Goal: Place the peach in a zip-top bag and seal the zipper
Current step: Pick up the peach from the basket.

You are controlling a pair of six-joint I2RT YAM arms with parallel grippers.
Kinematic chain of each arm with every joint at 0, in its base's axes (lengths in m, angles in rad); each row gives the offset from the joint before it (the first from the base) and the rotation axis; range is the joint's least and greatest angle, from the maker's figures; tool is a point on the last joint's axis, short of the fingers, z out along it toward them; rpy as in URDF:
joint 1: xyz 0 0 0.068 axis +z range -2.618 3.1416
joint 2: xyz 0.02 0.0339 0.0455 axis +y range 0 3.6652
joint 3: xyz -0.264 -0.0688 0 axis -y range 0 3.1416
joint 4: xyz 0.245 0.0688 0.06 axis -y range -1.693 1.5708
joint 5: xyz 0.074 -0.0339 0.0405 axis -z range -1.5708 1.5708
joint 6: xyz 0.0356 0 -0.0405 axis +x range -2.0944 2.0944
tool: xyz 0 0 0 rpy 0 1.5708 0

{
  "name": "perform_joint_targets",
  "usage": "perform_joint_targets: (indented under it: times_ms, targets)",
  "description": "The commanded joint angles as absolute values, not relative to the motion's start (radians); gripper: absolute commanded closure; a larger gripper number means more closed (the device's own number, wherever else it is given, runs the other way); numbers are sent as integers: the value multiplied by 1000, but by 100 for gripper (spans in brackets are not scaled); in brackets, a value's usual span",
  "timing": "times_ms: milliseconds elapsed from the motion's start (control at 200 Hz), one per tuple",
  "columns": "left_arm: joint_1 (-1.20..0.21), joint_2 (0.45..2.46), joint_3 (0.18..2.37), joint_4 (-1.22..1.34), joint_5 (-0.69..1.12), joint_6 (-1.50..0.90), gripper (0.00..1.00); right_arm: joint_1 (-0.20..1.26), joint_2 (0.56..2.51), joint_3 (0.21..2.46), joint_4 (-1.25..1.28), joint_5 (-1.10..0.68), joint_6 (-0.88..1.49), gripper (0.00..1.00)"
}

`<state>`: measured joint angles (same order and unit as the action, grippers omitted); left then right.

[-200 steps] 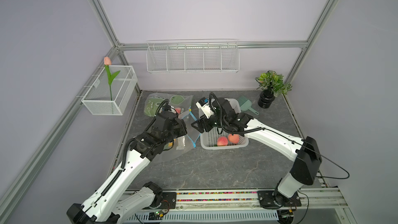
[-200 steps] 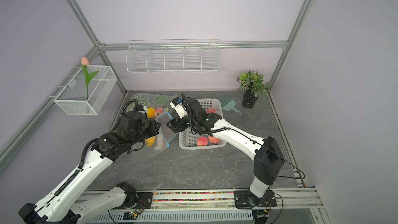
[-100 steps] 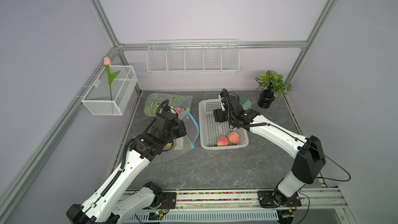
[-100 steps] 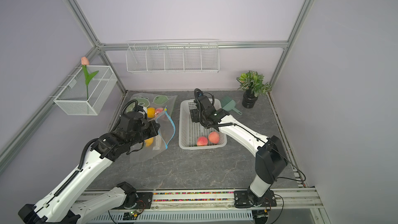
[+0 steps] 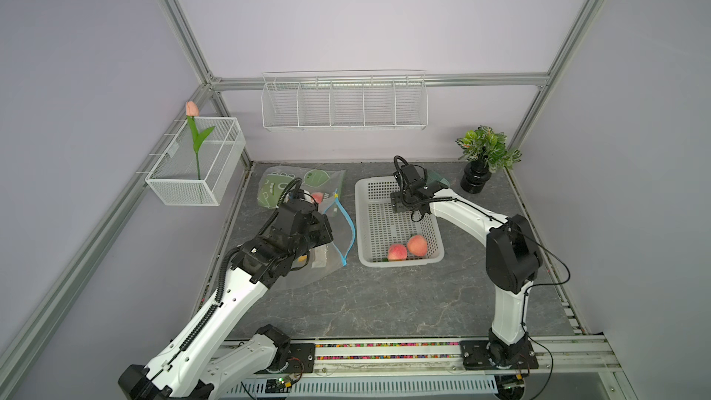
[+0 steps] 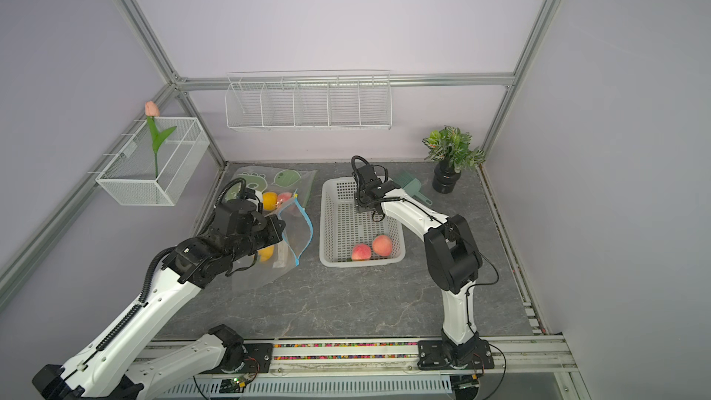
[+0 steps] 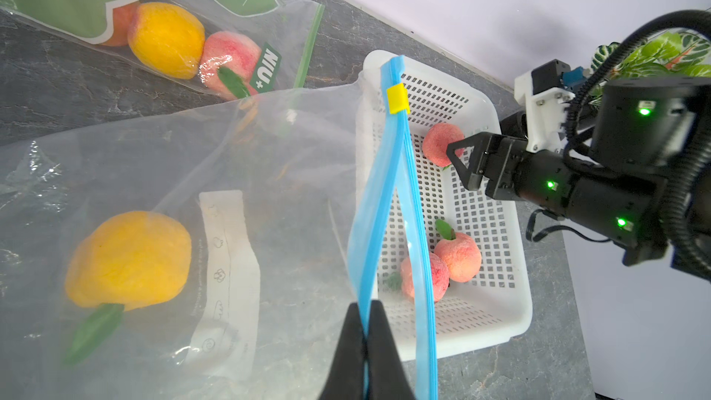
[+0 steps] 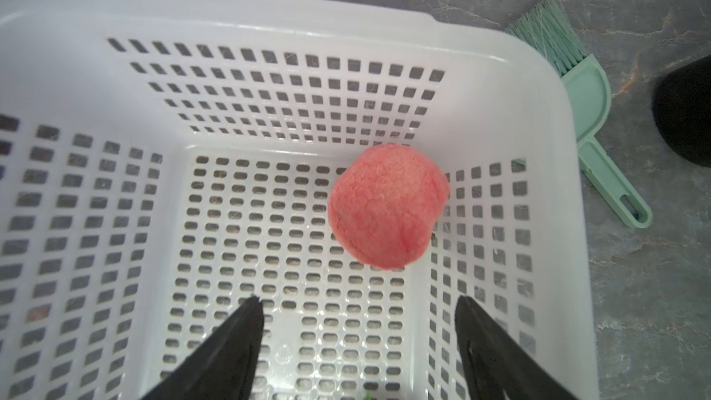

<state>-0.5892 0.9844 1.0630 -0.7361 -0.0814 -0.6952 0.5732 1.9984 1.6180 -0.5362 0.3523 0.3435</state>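
Left wrist, bag: You had the left gripper [image 7: 365, 325] pinched shut on one lip of the blue zipper [image 7: 384, 194], holding the mouth of the clear zip-top bag [image 7: 269, 171] apart. The yellow slider [image 7: 397, 98] sat at the far end and a yellow fruit [image 7: 129, 259] lay inside.
Left wrist, basket: Beyond that mouth your right gripper [image 7: 459, 165] hung over the white basket [image 7: 481, 340], just beside one peach [image 7: 438, 144]. Two more peaches [image 7: 459, 255] touched each other at the opposite end.
Right wrist, peach: The peach [image 8: 388, 205] sat alone on the basket floor near a corner, while the fingers [image 8: 234, 340] stood wide apart and empty, short of it.
Right wrist, step: By my reading you were at the reach, with the fruit not yet grasped and the bagging and sealing both to come.
Right wrist, next move: It called for lowering the jaws astride the peach, minding the nearby wall, closing gently, then carrying it to the held-open mouth.
Top views, surface: The zip-top bag [image 5: 307, 275] and basket [image 5: 400, 261] lay side by side on a dark marbled table [image 5: 384, 302]. In both top views the chosen peach was hidden under the right gripper.
Top views, room: Pale lilac walls and an aluminium frame enclosed a wire rack [image 5: 342, 101] on the back wall, a wire box [image 5: 196, 163] with a tulip on a side rail, and a potted plant [image 5: 486, 155] in the far corner.
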Motion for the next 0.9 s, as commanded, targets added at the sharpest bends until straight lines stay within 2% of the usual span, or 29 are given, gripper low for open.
perform_joint_targets:
  times_ms: [0, 685, 895]
  targets:
    - [-591, 972, 1085, -756, -98, -690, 100, 560, 2054, 1676, -593, 383, 354, 19]
    - [-591, 960, 1085, -759, -103, -689, 100, 537, 2301, 1920, -707, 465, 335, 18]
    - [-591, 959, 1083, -759, -101, -689, 100, 534, 2302, 1917, -693, 454, 342, 23]
